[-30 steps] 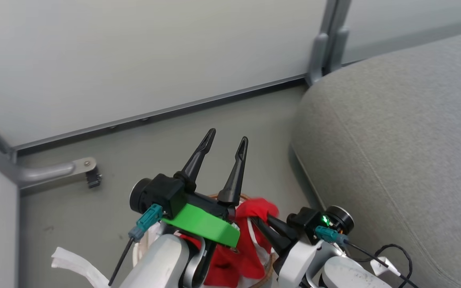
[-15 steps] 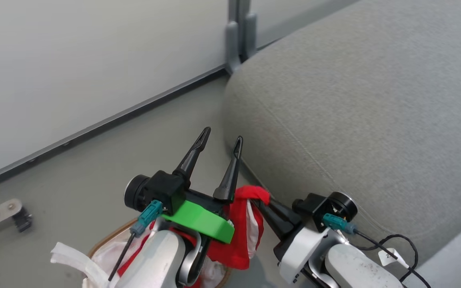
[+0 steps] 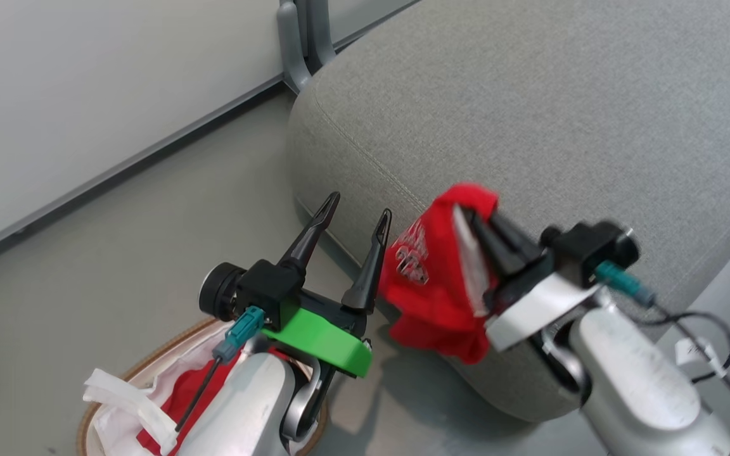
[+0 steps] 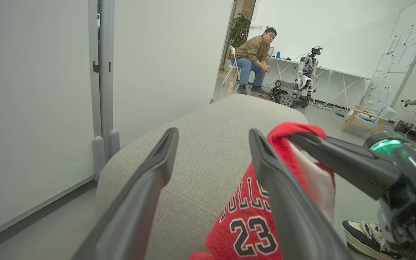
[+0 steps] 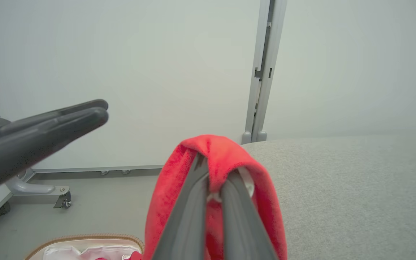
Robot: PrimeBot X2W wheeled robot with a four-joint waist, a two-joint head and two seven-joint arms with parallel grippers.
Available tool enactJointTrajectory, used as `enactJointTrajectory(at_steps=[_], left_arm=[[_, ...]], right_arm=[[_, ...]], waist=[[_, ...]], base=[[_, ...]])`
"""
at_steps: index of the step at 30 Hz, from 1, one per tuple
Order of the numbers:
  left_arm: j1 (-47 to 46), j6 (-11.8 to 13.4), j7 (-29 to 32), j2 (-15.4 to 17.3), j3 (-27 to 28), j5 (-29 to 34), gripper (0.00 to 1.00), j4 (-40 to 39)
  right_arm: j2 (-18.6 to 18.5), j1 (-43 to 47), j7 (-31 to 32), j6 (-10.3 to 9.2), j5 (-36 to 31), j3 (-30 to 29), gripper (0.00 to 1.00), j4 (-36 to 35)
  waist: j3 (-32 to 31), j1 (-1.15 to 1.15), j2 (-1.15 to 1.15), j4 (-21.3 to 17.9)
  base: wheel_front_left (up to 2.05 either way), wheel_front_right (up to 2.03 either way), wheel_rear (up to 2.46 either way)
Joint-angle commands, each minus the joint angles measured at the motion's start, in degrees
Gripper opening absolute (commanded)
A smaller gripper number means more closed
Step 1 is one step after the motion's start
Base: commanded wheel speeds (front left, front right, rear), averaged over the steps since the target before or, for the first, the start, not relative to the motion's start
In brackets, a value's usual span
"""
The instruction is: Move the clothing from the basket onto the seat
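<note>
My right gripper (image 3: 474,221) is shut on a bright red garment (image 3: 435,278) with white-edged black "BULLS 23" lettering (image 4: 251,220). It hangs in the air against the front left corner of the grey seat (image 3: 530,114), its top fold draped over the fingertips (image 5: 215,173). My left gripper (image 3: 360,206) stands open and empty just left of the garment, above the floor. Behind the left arm, the basket (image 3: 125,381) sits on the floor, with its brown rim (image 5: 85,237), white liner and more red clothing (image 3: 178,392) inside.
A pale wall panel with a grey metal post (image 3: 298,38) runs behind the seat. A caster foot (image 5: 38,189) stands on the floor at left. A black cable (image 3: 707,342) trails from my right arm. Beyond the seat a person (image 4: 255,57) sits, and a shoe (image 4: 367,234) is close by.
The head camera has swung right, bringing the seat to the middle. My right gripper has lifted the red garment up out of the basket and over to the seat's edge. The left gripper stays open.
</note>
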Motion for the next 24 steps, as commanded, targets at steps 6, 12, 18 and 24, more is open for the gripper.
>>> enactJointTrajectory(at_steps=[6,12,18,24], left_arm=[[-1.87,-0.76,0.05,0.29,1.09,2.17,1.0,1.3],[-1.33,-1.16,0.04,0.28,2.92,5.82,1.0,2.66],[-3.17,-1.92,0.04,0.3,3.1,8.0,1.0,2.77],[-6.14,-2.31,0.05,0.3,3.91,10.4,1.0,3.05]], right_arm=[[-6.43,-9.96,-0.11,-0.06,-3.05,-4.11,0.0,-1.39],[-12.83,-21.43,-0.11,-0.07,-5.15,-6.17,0.0,2.4],[-18.29,-30.23,-0.11,-0.06,-7.09,-9.65,0.0,8.41],[-21.96,-35.43,-0.08,-0.07,-8.67,-14.66,0.0,13.79]], waist=[[4.2,0.0,-0.01,-0.75],[7.92,0.0,-0.01,-0.52],[12.45,0.0,-0.01,3.01],[18.83,0.0,-0.01,6.28]], base=[[0.0,0.0,0.0],[0.0,0.0,0.0],[0.0,0.0,0.0],[0.0,0.0,0.0]])
